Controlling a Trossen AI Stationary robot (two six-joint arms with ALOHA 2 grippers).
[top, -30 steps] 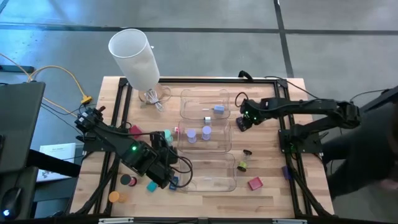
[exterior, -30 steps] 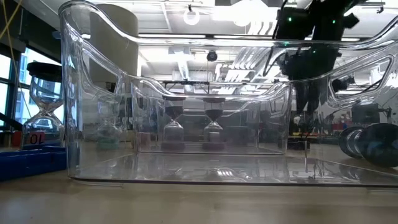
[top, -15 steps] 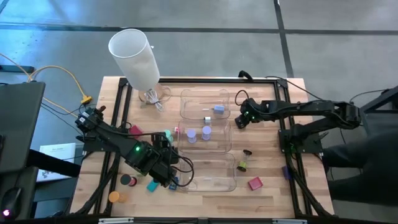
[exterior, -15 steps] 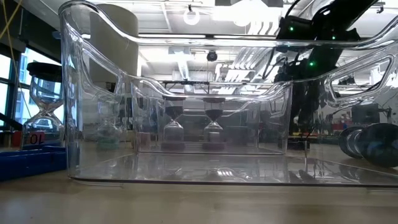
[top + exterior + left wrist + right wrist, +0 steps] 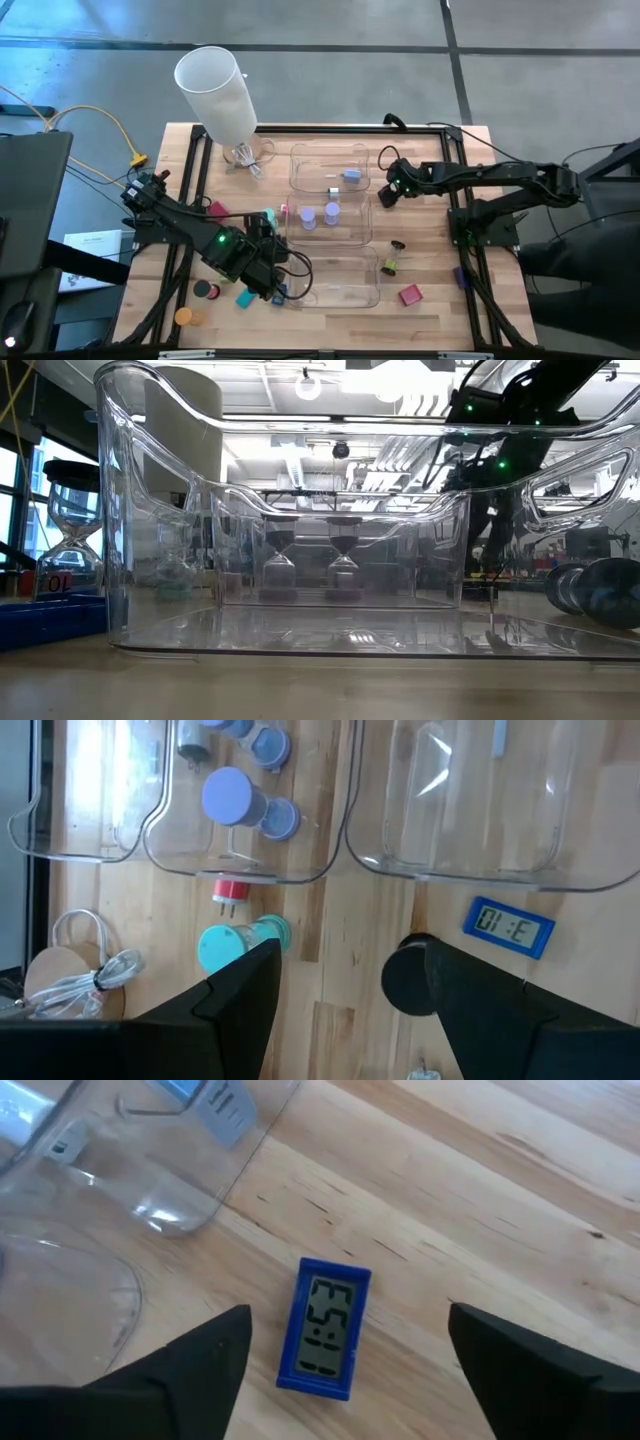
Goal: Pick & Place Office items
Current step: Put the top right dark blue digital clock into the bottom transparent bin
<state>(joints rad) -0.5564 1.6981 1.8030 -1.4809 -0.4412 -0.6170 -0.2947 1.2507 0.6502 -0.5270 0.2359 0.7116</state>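
The office items lie scattered around three clear trays. My right gripper point(image 5: 386, 195) is open, right of the trays; in its wrist view point(image 5: 347, 1318) a flat blue rectangle with a display point(image 5: 325, 1328) lies on the wood below, between the fingers, apart from them. My left gripper point(image 5: 272, 285) is open at the near tray's left end. In its wrist view point(image 5: 345, 960), bare wood shows between the fingers, a black cylinder point(image 5: 405, 985) stands beside one finger, and a second blue rectangle point(image 5: 508, 927) and a teal cylinder point(image 5: 235, 945) lie close by. Lilac cylinders point(image 5: 308, 218) stand in the middle tray.
A white lamp shade point(image 5: 215, 90) stands at the far left corner. A black piece point(image 5: 205, 290), a teal piece point(image 5: 243, 298) and an orange piece point(image 5: 183, 316) lie near left. A red block point(image 5: 410, 294) and a yellow-green piece point(image 5: 388, 266) lie right of the near tray point(image 5: 335, 285). A black frame edges the table.
My right gripper has come down a little beside the trays, opening wider.
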